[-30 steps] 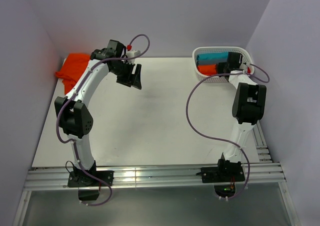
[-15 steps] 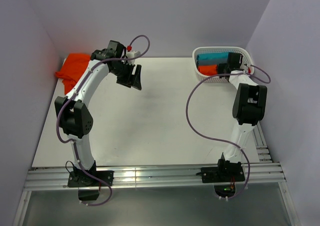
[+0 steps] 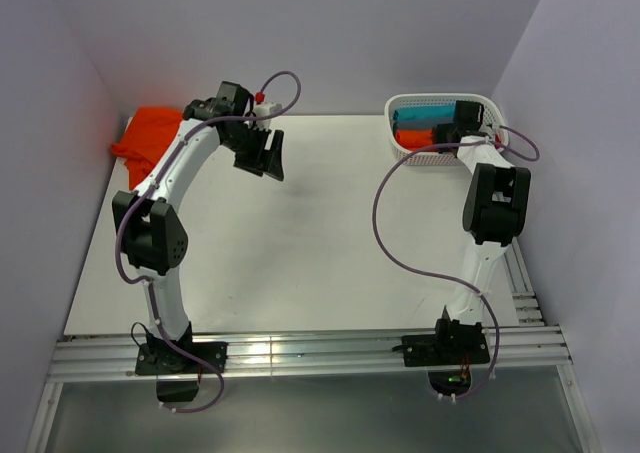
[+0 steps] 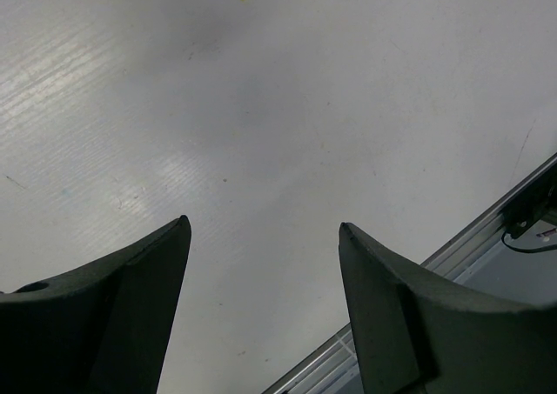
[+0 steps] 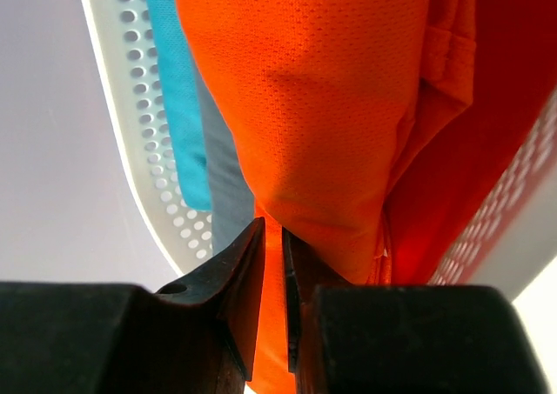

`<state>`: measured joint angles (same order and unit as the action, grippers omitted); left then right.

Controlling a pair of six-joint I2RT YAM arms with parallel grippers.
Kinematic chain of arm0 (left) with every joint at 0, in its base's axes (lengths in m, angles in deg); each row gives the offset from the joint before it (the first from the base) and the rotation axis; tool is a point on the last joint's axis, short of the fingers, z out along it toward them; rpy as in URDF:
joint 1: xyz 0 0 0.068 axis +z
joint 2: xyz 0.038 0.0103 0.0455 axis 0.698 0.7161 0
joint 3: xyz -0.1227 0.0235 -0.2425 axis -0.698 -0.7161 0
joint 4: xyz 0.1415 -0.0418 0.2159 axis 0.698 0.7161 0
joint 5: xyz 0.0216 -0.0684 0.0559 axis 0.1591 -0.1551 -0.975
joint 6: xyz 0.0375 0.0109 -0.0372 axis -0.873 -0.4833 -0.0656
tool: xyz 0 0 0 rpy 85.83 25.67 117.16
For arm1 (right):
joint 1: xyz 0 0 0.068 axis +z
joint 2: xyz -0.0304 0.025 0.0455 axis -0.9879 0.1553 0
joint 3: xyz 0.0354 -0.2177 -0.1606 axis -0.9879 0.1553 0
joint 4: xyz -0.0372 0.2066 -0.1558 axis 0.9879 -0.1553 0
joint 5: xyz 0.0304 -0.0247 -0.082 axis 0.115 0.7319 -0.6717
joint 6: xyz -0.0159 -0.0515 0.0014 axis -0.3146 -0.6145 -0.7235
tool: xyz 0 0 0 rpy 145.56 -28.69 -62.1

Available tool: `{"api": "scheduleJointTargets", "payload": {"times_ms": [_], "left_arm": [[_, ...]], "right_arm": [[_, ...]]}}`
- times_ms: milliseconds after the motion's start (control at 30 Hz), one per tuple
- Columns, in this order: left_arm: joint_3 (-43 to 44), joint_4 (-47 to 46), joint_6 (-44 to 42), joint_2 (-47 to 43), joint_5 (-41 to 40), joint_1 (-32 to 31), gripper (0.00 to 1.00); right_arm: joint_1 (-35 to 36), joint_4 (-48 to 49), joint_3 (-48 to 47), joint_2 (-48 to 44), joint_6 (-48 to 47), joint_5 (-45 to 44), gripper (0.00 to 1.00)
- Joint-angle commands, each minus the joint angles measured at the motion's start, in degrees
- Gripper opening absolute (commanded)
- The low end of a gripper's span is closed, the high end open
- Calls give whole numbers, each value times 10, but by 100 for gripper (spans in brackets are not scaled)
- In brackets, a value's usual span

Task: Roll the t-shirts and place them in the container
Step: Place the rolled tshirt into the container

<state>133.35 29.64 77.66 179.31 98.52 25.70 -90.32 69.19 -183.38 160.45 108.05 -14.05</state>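
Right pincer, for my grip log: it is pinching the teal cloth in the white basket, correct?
Not quite: the right wrist view shows the right pincer pinching an orange t-shirt in the white basket; the teal cloth lies beside it, ungripped.

Orange t-shirts (image 5: 331,107), teal cloth (image 5: 178,107), white perforated basket (image 5: 130,90).

A robot lab cell: plain lilac walls (image 3: 330,33) enclose a white table (image 3: 310,238) edged with aluminium rails (image 3: 320,353).

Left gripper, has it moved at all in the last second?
No. The left gripper hangs open over the same spot of the table, no nearer the white basket than before.
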Motion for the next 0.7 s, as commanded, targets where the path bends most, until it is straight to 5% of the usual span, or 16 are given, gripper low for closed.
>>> {"api": "scheduleJointTargets", "payload": {"times_ms": [0, 667], "left_arm": [[35, -2, -2, 3, 11, 0, 75], [114, 13, -5, 5, -4, 0, 78]], "right_arm": [[-6, -16, 25, -3, -24, -3, 22], [-4, 48, 29, -152, -45, 35, 45]]}}
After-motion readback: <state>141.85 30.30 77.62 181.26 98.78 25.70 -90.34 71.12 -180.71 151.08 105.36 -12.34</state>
